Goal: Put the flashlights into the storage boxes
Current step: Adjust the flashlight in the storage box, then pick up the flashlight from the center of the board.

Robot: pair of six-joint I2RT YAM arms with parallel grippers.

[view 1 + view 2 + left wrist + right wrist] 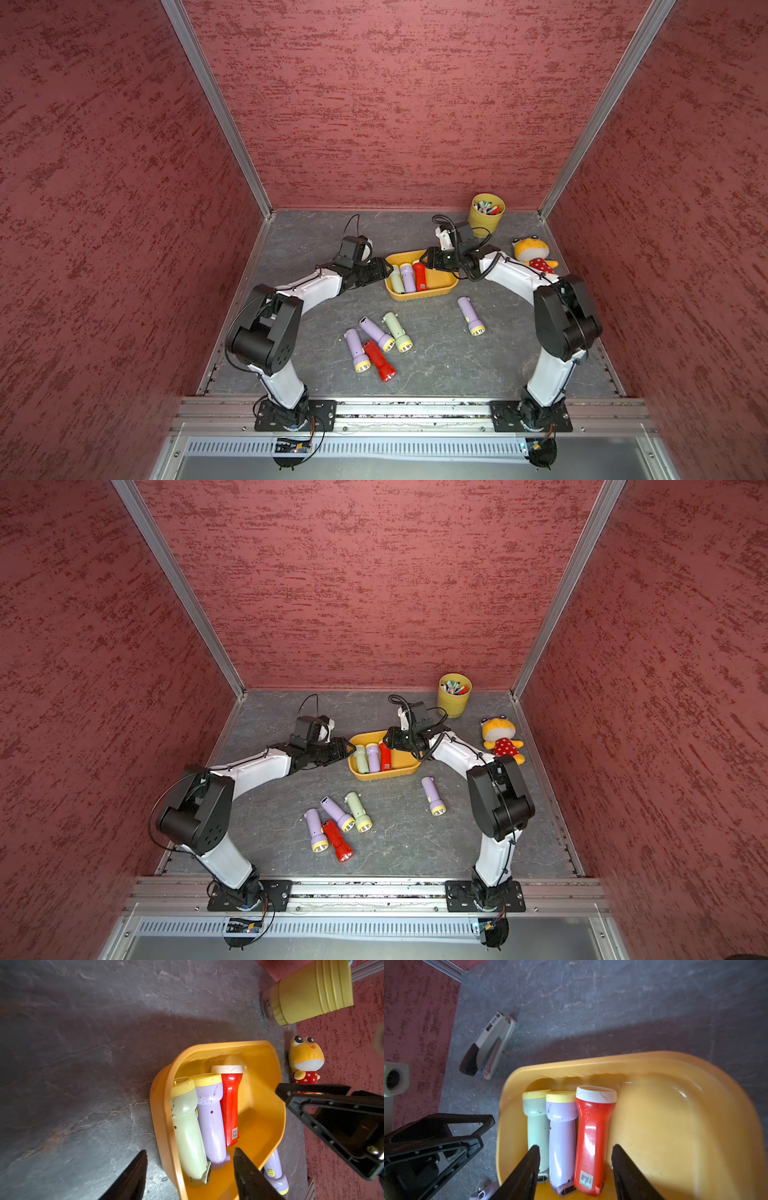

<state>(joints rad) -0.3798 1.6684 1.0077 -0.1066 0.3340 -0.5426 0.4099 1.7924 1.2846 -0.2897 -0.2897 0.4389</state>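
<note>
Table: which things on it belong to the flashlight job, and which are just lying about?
Job:
- orange tray
- tray flashlights: pale green, lilac, red
- loose flashlights: lilac, lilac, lilac, pale green, red

Lying about:
- yellow pen cup
- plush toy
- stapler

orange tray [440, 283]: three flashlights [409, 277] side by side | five loose flashlights [375, 331] lying nearby

Glossy smooth orange-yellow plastic tray [675, 1126], shiny red plastic flashlight [591, 1136], matt veined grey tabletop [612, 1001], soft cloth yellow frog toy [305, 1057].
</note>
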